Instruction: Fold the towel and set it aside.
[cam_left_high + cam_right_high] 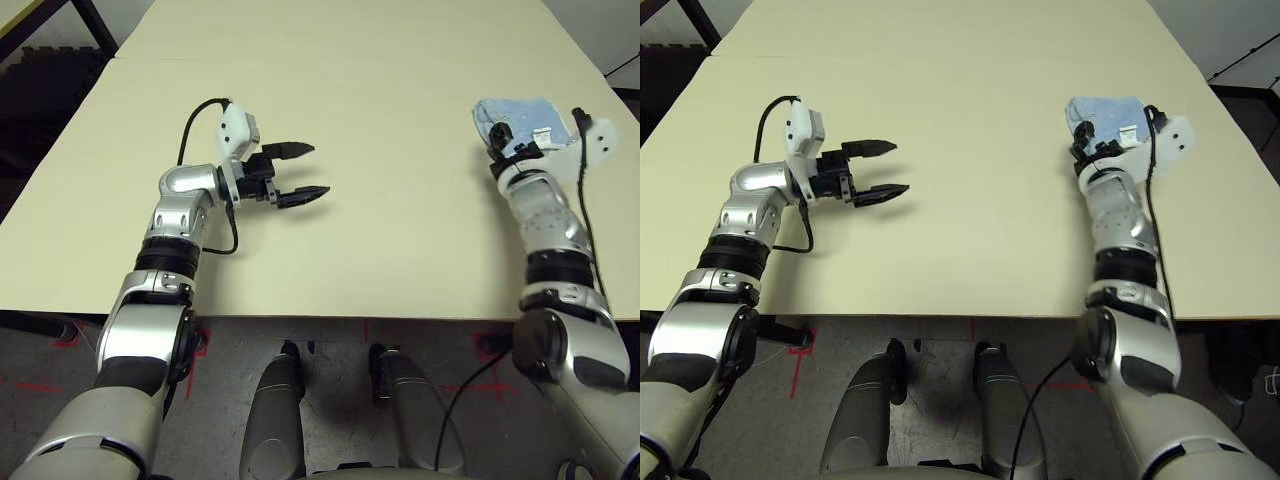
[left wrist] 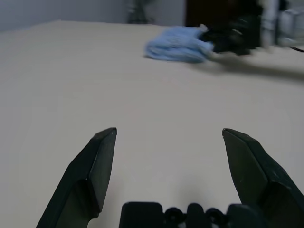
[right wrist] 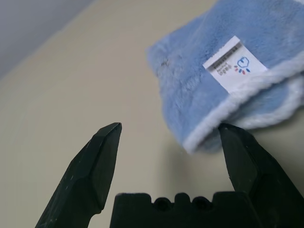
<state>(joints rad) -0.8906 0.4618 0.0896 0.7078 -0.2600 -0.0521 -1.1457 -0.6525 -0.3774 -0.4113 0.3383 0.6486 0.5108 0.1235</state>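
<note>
Towel (image 1: 520,122): one small light-blue terry cloth, white stitched edging, white tag (image 3: 234,64) on the upper face; lies already folded into a compact bundle on the table (image 1: 380,190), toward its right side and well apart from the left gripper (image 1: 298,173). Right gripper (image 3: 171,137): fingers spread wide, holding nothing, set just beside the towel's near folded edge, one finger seemingly at the white hem, though contact cannot be judged for certain from the wrist view. Left gripper: fingers likewise spread, empty, hovering level over bare table and pointing toward the towel. Handling, as judged: light, soft and limp; it will sag and unfold if lifted by one layer; pile gives fair friction, not slippery, nothing fragile. Best hold: across the stacked edge where the hem doubles, pinching all layers together so the fold stays intact.
</note>
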